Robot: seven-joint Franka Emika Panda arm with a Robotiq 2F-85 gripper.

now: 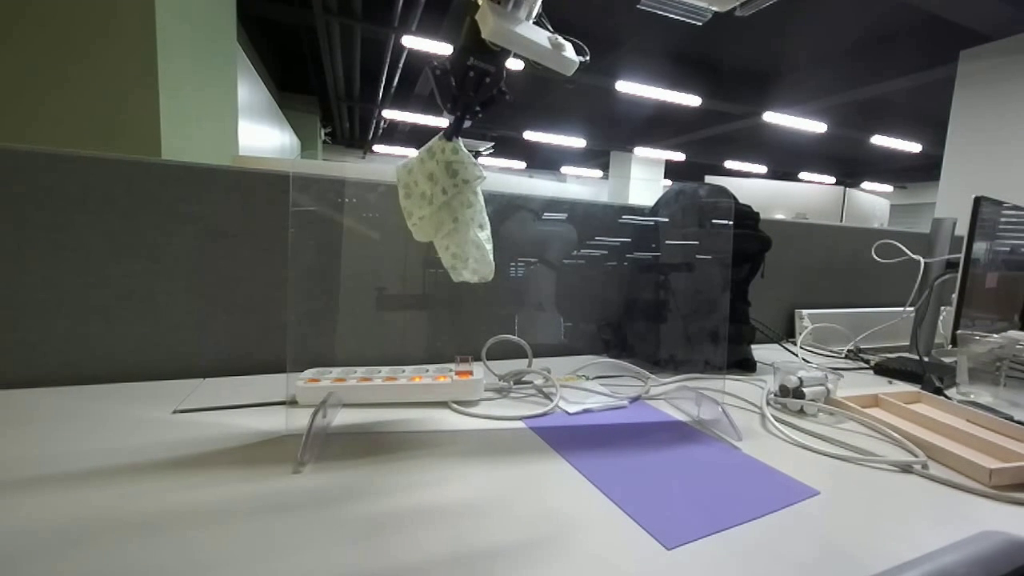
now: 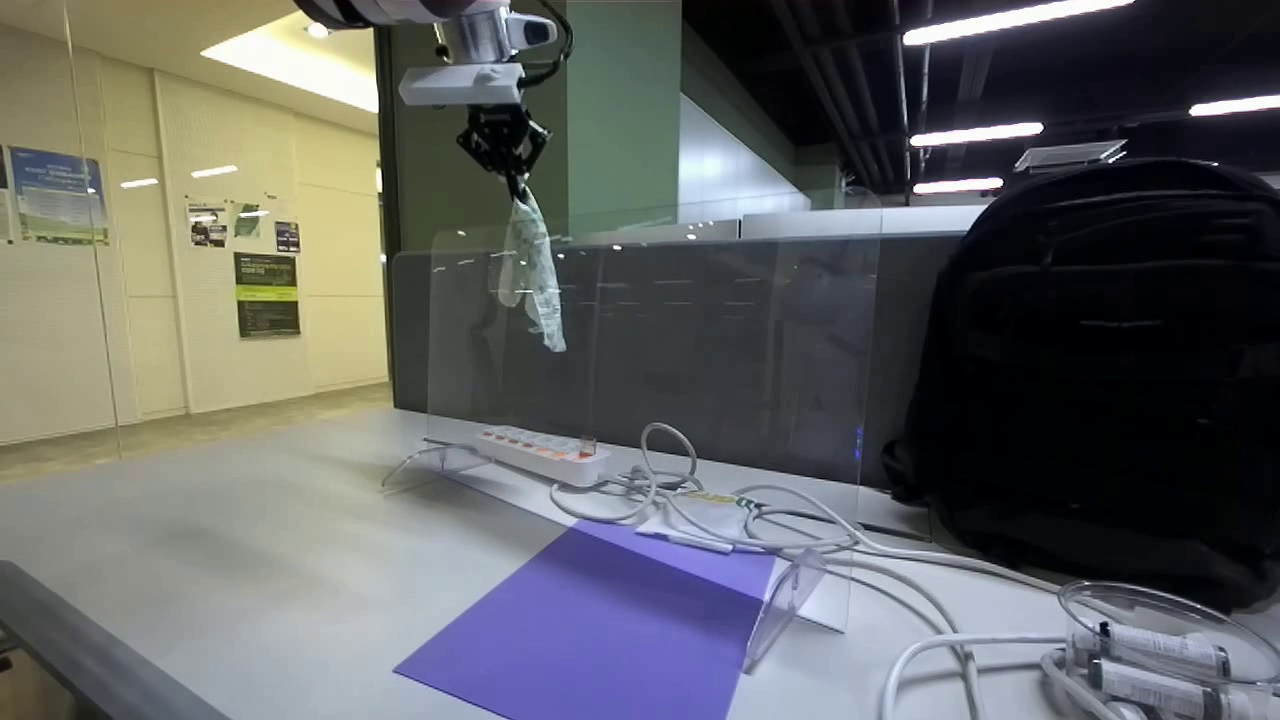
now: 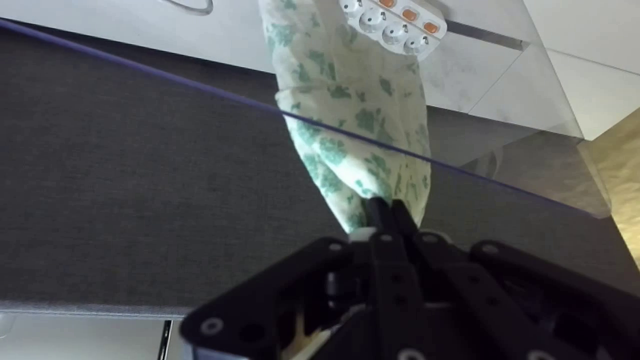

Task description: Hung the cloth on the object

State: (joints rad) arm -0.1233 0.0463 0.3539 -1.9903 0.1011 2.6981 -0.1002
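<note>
Above the top edge of the clear panel [image 1: 544, 308], the jaws pinch the cloth [image 1: 448, 210].

On a white table [image 1: 240, 504] a clear panel [image 1: 512, 308] is stood upright, and a purple mat [image 1: 680, 480] is laid flat, partly under the panel. Behind the panel a power strip [image 1: 390, 390] is set lengthwise, with white cables [image 2: 1000, 638] looped beside it around what appears to be a packet [image 2: 710, 517]. Farther along, a tub [image 2: 1085, 625] is placed near a wooden tray [image 1: 940, 426], and a backpack [image 2: 1110, 380] is rested at the rear.
</note>
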